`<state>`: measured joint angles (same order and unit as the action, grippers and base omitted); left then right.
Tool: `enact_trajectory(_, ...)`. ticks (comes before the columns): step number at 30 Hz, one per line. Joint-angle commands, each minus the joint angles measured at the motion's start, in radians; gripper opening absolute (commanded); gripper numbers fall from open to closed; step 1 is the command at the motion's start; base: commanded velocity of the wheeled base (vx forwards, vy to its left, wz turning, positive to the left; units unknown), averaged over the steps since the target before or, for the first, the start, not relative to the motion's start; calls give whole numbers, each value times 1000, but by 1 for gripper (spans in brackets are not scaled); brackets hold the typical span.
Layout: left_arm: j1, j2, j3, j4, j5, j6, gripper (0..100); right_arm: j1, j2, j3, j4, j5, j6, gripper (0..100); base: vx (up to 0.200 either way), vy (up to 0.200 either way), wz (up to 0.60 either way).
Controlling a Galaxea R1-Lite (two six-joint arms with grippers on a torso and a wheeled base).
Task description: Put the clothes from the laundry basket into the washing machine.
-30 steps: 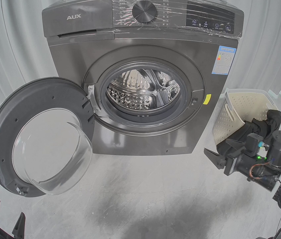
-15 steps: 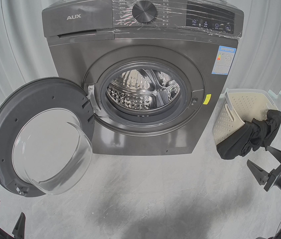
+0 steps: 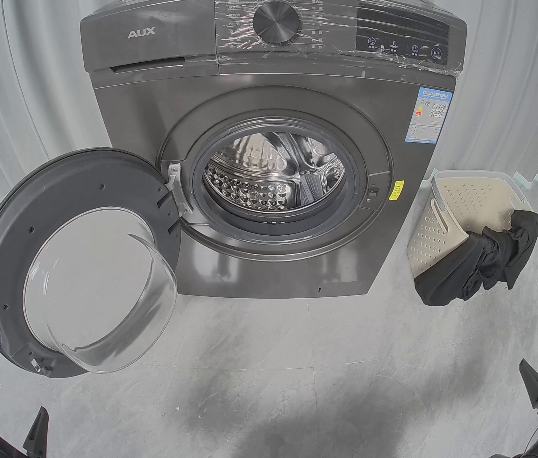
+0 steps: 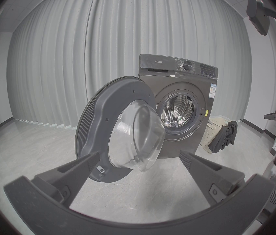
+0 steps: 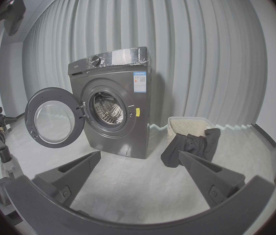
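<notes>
Now, black clothes over laundry basket rim, beside open washing machine.

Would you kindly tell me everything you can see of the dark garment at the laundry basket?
The dark garment is black, soft-looking matte cloth, bunched into folds. It hangs out over the front rim of the cream, perforated laundry basket beside the washing machine. Its upper end rests on the basket; its lower end reaches the grey floor. Only basket and floor touch it.
</notes>
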<state>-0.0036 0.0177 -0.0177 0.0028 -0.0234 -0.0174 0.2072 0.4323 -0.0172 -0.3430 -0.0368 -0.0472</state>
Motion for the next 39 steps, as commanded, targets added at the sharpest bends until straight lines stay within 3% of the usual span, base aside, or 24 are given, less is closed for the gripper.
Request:
enact_trajectory(1, 1, -16, 15, 0, 0, -1, 100, -132, -336, 17, 150, 8, -6, 100, 0, 0, 0)
enact_trajectory(10, -1, -16, 15, 0, -1, 2, 100, -200, -432, 17, 288, 15, -2, 100, 0, 0, 0)
enact_trajectory(19, -1, -16, 15, 2, -3, 2, 100, -198, -432, 17, 277, -2, 30, 100, 0, 0, 0)
enact_trajectory(22, -1, -16, 15, 0, -3, 2, 100, -200, -432, 17, 280, 64, 61, 100, 0, 0, 0)
enact_trajectory(25, -1, -16, 15, 0, -3, 2, 100, -201, -432, 17, 282, 86, 63, 100, 0, 0, 0)
enact_trajectory(27, -1, -16, 15, 0, -3, 1, 100, -200, -432, 17, 286, 74, 58, 100, 0, 0, 0)
enact_trajectory(29, -1, -16, 15, 0, -3, 1, 100, -206, -432, 17, 300, -2, 63, 100, 0, 0, 0)
enact_trajectory(31, -1, -16, 15, 0, -3, 2, 100, -206, -432, 17, 314, -43, 86, 100, 0, 0, 0)
enact_trajectory(34, 1, -16, 15, 0, -1, -1, 100, -200, -432, 17, 326, -5, 79, 100, 0, 0, 0)
enact_trajectory(39, 1, -16, 15, 0, -1, 2, 100, -203, -432, 17, 340, 18, 52, 100, 0, 0, 0)
